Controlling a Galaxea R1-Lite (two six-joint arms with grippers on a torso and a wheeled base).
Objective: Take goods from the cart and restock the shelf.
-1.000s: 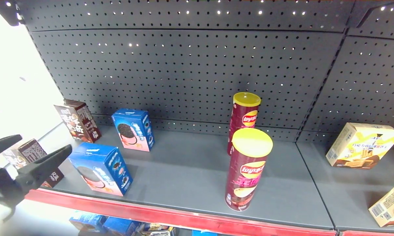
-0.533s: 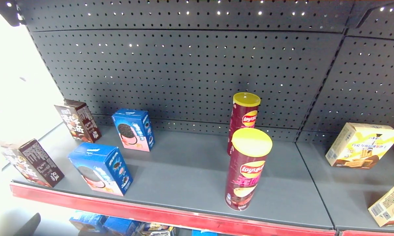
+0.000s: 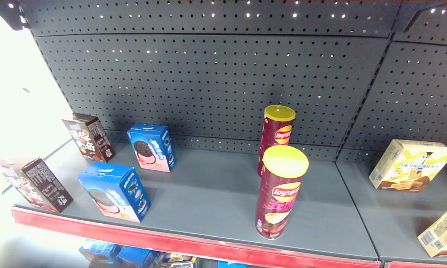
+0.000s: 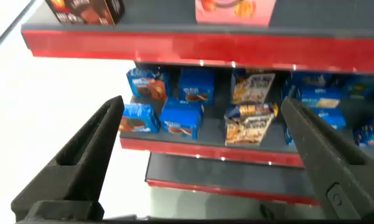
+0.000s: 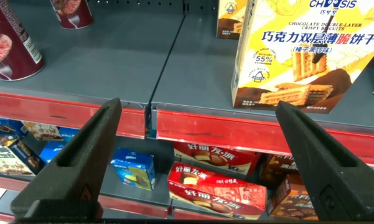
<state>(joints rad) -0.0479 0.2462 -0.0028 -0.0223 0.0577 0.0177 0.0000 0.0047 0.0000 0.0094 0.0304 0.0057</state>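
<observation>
A: Found the left claw [image 4: 201, 107]?

B: Yes — spread wide, gripping nothing, held before the red front strip [image 4: 193, 46] of the shelf [image 3: 216, 193], facing a lower shelf [image 4: 211, 144] stocked with blue packs [image 4: 174, 118].

A: And the right claw [image 5: 198, 106]?

B: Spread wide too, gripping nothing. Facing the same strip, with the front yellow box [image 5: 299, 53] standing at the shelf edge beyond it.

A: Any goods up on the shelf?

B: Plenty. Starting from the left: a front brown box [image 3: 35, 184] at the edge and a rear brown box [image 3: 89, 137] near the pegboard back [image 3: 208, 82]. Next to those, a front blue box [image 3: 115, 191] by the strip and a rear blue box [image 3: 152, 147] further in, well apart.

A: And toward the right?

B: Two maroon tubes with yellow lids, both upright — front tube [image 3: 281, 193] near the edge, rear tube [image 3: 277, 134] just behind it. Past the divider, a rear yellow box [image 3: 411, 165] standing toward the back.
</observation>
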